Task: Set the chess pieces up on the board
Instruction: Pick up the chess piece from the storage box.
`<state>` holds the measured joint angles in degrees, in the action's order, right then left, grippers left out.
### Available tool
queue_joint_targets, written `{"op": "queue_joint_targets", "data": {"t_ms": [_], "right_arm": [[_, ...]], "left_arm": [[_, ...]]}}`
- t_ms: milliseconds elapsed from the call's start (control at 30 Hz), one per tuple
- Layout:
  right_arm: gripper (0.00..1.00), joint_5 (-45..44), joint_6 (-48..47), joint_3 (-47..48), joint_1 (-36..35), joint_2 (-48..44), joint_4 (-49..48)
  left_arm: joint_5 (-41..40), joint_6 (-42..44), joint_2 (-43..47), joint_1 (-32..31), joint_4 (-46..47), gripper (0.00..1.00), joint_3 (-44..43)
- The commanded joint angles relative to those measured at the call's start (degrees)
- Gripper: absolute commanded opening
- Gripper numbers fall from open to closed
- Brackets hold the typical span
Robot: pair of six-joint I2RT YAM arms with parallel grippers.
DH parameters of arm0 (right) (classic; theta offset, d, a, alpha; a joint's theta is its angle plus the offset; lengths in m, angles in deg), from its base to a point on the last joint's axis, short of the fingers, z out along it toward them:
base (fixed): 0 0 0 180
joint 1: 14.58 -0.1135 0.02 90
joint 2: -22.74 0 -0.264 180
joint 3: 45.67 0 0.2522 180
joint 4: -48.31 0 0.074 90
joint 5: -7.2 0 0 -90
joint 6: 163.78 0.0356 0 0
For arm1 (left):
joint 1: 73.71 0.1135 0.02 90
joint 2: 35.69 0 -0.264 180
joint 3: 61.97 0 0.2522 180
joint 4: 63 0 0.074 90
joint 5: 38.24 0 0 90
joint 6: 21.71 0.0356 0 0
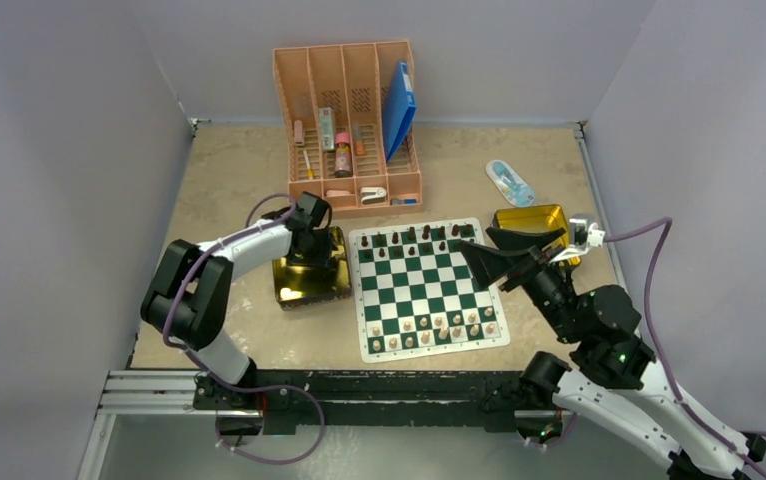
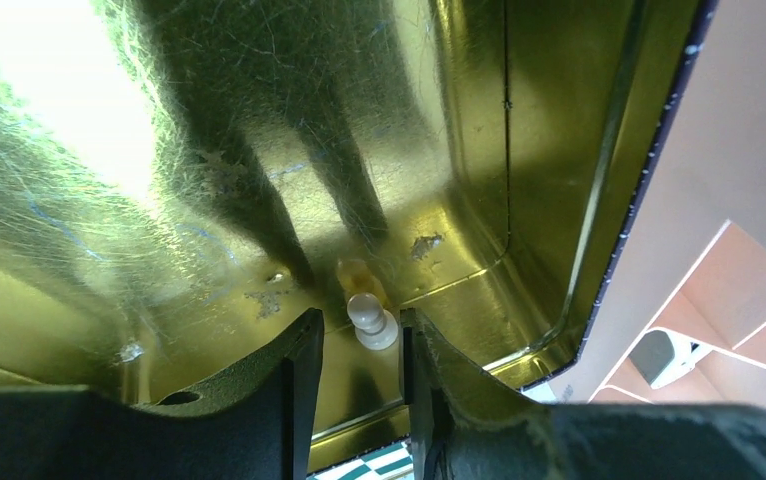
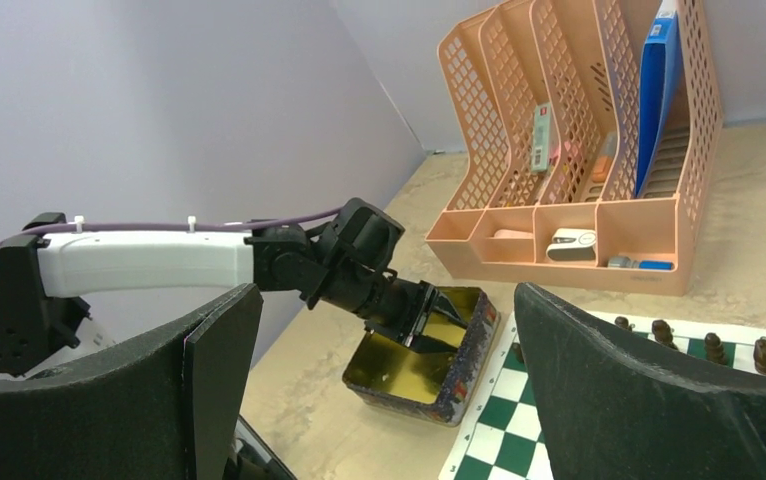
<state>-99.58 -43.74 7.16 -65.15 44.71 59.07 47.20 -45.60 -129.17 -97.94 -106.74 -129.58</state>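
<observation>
The green-and-white board (image 1: 418,279) lies mid-table. Dark chess pieces (image 1: 426,235) stand along its far rows, pale ones (image 1: 439,327) along its near rows. My left gripper (image 1: 311,248) reaches down into a gold tin (image 1: 299,289) left of the board. In the left wrist view the gripper (image 2: 362,325) is open, with a pale pawn (image 2: 372,320) lying on the tin floor between the fingertips, close to the right finger (image 2: 429,370). My right gripper (image 1: 491,252) hovers wide open and empty over the board's right edge; in the right wrist view (image 3: 389,390) it faces the left tin (image 3: 459,372).
A pink organiser (image 1: 349,125) with pens, bottles and a blue folder stands behind the board. A second gold tin (image 1: 531,219) sits right of the board, partly under my right gripper. A small blue-and-white object (image 1: 510,182) lies at the back right. Grey walls enclose the table.
</observation>
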Motion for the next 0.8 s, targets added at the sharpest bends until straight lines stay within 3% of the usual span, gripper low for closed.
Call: {"op": "queue_joint_targets", "data": {"t_ms": [0,300,500,667,767], "right_arm": [[0.98,0.34,0.18,0.92,-0.15,-1.28,-1.79],[0.98,0.38,0.06,1.49,-0.15,-0.86,-2.05],[0.98,0.16,0.14,2.24,-0.14,-1.55,-0.58],[0.99,8.66,0.9,2.51,-0.12,-0.26,-0.34],[0.99,10.13,1.5,3.18,-0.15,1.86,0.09]], "left_arm": [[-1.5,-2.25,-0.89,-0.7,-0.93,0.33,-2.82],[-1.25,-2.81,-2.41,-1.23,0.11,0.27,-1.96],[-2.09,-3.36,-1.89,-1.64,0.18,0.12,-1.53],[-3.33,-3.65,0.34,-1.77,-0.28,0.0,-0.68],[-5.29,-3.75,3.63,-1.79,-1.5,0.0,0.13]]}}
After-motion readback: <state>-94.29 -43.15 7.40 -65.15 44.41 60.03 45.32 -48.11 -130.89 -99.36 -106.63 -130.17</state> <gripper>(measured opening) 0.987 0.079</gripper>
